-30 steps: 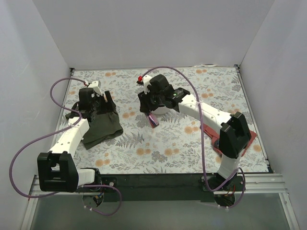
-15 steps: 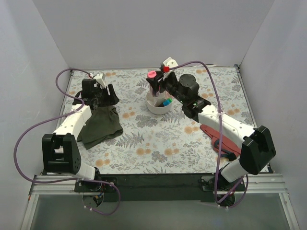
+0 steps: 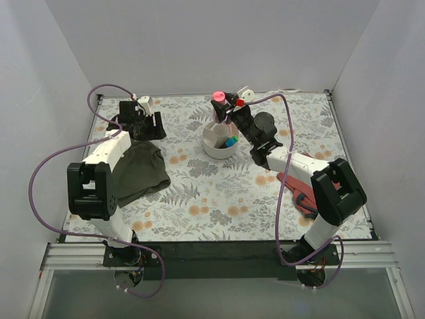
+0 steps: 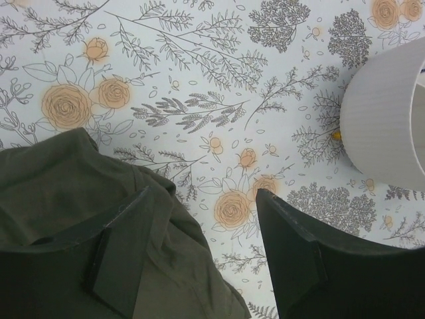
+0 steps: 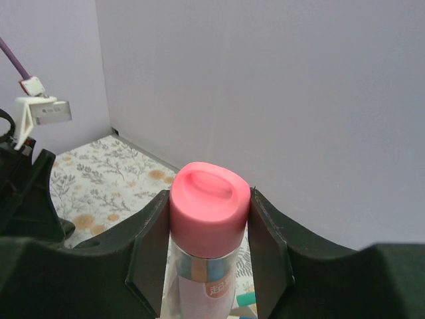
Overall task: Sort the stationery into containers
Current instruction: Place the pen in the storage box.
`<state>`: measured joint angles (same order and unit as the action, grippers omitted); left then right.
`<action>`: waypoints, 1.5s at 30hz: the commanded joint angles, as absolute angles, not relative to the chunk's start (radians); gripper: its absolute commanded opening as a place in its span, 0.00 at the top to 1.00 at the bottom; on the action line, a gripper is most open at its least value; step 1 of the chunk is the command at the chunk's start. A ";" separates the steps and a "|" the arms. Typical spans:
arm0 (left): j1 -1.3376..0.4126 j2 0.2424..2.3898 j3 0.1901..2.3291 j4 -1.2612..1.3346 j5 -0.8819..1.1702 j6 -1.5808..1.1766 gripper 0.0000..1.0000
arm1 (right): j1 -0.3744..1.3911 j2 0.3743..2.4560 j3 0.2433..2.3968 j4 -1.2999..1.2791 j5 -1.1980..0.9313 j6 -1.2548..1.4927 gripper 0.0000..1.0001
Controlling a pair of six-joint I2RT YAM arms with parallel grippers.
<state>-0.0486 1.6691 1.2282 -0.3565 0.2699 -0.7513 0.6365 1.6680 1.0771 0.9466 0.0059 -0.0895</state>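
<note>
Right wrist view: my right gripper (image 5: pixel 209 216) is clamped on a stubby pink tube (image 5: pixel 210 199). One finger sits on each side just under the cap, and the tube is upright with the cap on top. In the top view it hangs at the upper centre of the frame, raised above the far side of the round white bowl (image 3: pixel 216 153). The bowl has inner dividers and already holds pieces with blue and green ends (image 3: pixel 230 141).

My judgement of the risks:
- Let go from this height, the tube could hit a divider or the rim and bounce out onto the tabletop (image 3: pixel 219 199).
- It looks smooth and is held only near the top, so it could slide or swing as I lower it.
- The bowl looks light, so a nudge from my fingers on the way down could shift or tip it.

My left gripper (image 4: pixel 209 249) has its jaws apart with nothing between them. It hovers at the upper left of the top view. One finger is over the edge of the olive cloth (image 4: pixel 53 193), and closing there could snag the fabric.

The tabletop is white with a grey leaf and orange flower print. A red cloth (image 3: pixel 292 185) lies at the right, partly under my right arm. Plain pale walls (image 3: pixel 199 46) enclose the back and both sides. I see no loose stationery on the tabletop.
</note>
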 commanded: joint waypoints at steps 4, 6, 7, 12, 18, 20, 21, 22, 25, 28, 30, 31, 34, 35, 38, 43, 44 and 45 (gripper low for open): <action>-0.048 1.698 1.321 -0.370 0.242 -0.698 0.38 | 0.637 1.670 1.045 1.163 0.032 -0.057 0.99; -0.048 1.703 1.325 -0.368 0.239 -0.695 0.38 | 0.637 1.677 1.037 1.164 0.035 -0.058 0.99; -0.049 1.707 1.327 -0.367 0.238 -0.692 0.38 | 0.635 1.684 1.037 1.164 0.043 -0.057 0.99; -0.051 1.713 1.324 -0.367 0.242 -0.693 0.38 | 0.630 1.698 1.026 1.164 0.051 -0.046 0.99; -0.051 1.715 1.318 -0.367 0.238 -0.693 0.38 | 0.627 1.718 1.011 1.160 0.051 -0.043 0.99; -0.051 1.715 1.318 -0.367 0.239 -0.692 0.38 | 0.624 1.727 1.008 1.158 0.051 -0.043 0.99; -0.051 1.717 1.313 -0.367 0.242 -0.693 0.38 | 0.621 1.730 1.006 1.158 0.049 -0.044 0.99; -0.051 1.715 1.313 -0.367 0.245 -0.693 0.38 | 0.620 1.739 1.006 1.157 0.049 -0.043 0.99; -0.052 1.723 1.313 -0.367 0.245 -0.696 0.38 | 0.615 1.756 1.008 1.155 0.049 -0.043 0.99; -0.054 1.726 1.313 -0.365 0.250 -0.696 0.38 | 0.611 1.772 1.011 1.155 0.046 -0.034 0.99; -0.054 1.727 1.313 -0.364 0.249 -0.696 0.38 | 0.611 1.782 1.014 1.155 0.041 -0.034 0.99; -0.054 1.727 1.312 -0.364 0.247 -0.695 0.38 | 0.609 1.786 1.014 1.155 0.040 -0.034 0.99; -0.054 1.724 1.304 -0.364 0.247 -0.696 0.38 | 0.609 1.793 1.014 1.147 0.032 -0.028 0.99; -0.054 1.723 1.301 -0.362 0.248 -0.696 0.38 | 0.609 1.795 1.014 1.137 0.031 -0.026 0.91; -0.054 1.718 1.295 -0.361 0.253 -0.701 0.38 | 0.611 1.792 1.015 1.099 0.028 -0.026 0.60; -0.054 1.703 1.287 -0.336 0.261 -0.715 0.38 | 0.609 1.764 1.032 1.008 0.034 -0.034 0.37; -0.054 1.701 1.284 -0.330 0.264 -0.724 0.38 | 0.609 1.760 1.035 0.993 0.035 -0.037 0.35; -0.054 1.698 1.282 -0.325 0.268 -0.727 0.38 | 0.607 1.749 1.037 0.968 0.037 -0.040 0.35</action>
